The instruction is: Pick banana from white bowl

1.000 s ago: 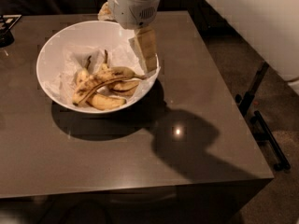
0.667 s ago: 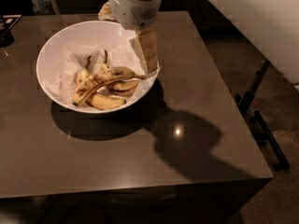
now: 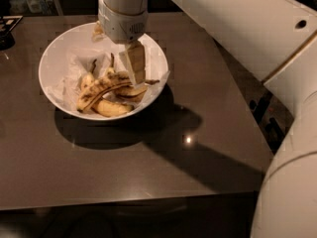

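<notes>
The gripper (image 3: 134,67), above the white bowl (image 3: 49,58), covers part of the banana (image 3: 99,90). The top edge crops the arm (image 3: 223,24).

A matt cream gripper (image 3: 137,76) hangs over the glossy white bowl (image 3: 53,53) lined with crumpled paper (image 3: 70,72), on a smooth, reflective desk (image 3: 99,175).

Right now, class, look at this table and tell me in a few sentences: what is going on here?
A robot arm reaches over a dark table. Its gripper is above the white bowl, over the right-hand end of the long brown-speckled banana. That banana lies across shorter yellow bananas on crumpled paper, not yet lifted. Whether it is gripped cannot be told.
</notes>
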Motion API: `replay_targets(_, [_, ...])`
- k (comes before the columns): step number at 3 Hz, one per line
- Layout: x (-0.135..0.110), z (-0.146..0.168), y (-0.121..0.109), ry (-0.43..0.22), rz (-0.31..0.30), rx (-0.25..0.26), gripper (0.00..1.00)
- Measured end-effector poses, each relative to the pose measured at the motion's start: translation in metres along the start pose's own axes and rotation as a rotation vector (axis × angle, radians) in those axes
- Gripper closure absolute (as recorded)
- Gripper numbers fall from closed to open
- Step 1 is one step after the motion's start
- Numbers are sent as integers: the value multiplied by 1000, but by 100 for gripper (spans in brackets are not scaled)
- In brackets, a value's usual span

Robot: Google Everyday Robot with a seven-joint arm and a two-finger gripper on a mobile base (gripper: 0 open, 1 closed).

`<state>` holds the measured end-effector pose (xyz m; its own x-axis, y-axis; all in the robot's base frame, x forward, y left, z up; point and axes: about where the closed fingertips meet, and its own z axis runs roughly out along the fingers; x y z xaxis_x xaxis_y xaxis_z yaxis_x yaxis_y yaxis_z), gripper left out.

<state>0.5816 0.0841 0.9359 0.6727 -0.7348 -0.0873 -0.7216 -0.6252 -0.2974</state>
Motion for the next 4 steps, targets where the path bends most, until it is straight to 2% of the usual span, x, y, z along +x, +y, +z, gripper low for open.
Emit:
replay_targets(1, [-4, 23, -4, -39, -3, -43, 21])
replay_targets(2, [-5, 41, -3, -71, 5, -79, 26])
replay_targets(3, [-5, 58, 2, -105, 23, -111, 23])
replay_targets(4, [-5, 73, 7, -127, 28, -145, 41])
